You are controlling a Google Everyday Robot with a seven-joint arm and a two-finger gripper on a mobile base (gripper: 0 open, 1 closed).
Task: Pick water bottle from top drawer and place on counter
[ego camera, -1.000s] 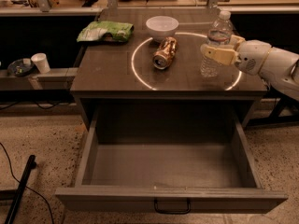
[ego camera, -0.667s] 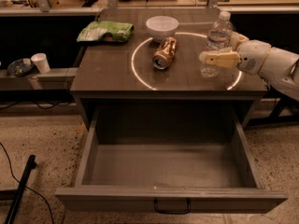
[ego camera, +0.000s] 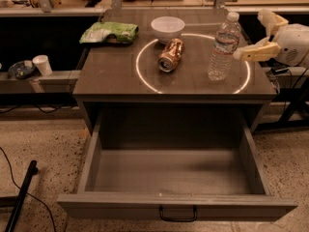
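The water bottle [ego camera: 223,47], clear ribbed plastic with a white cap, stands upright on the counter [ego camera: 116,71] at the right side of the glowing white circle. My gripper [ego camera: 263,35] is to the right of the bottle, apart from it, with its cream fingers [ego camera: 256,53] spread open and empty. The top drawer [ego camera: 176,175] is pulled out below the counter and holds nothing; its dark handle shows at the front centre.
A copper-coloured can [ego camera: 170,55] lies on its side inside the circle. A white bowl [ego camera: 167,28] and a green snack bag [ego camera: 108,32] sit at the back of the counter. A white cup [ego camera: 42,65] stands on a ledge at the left.
My gripper has let go of the water bottle and drawn back to the right. The bottle stays standing on the counter.
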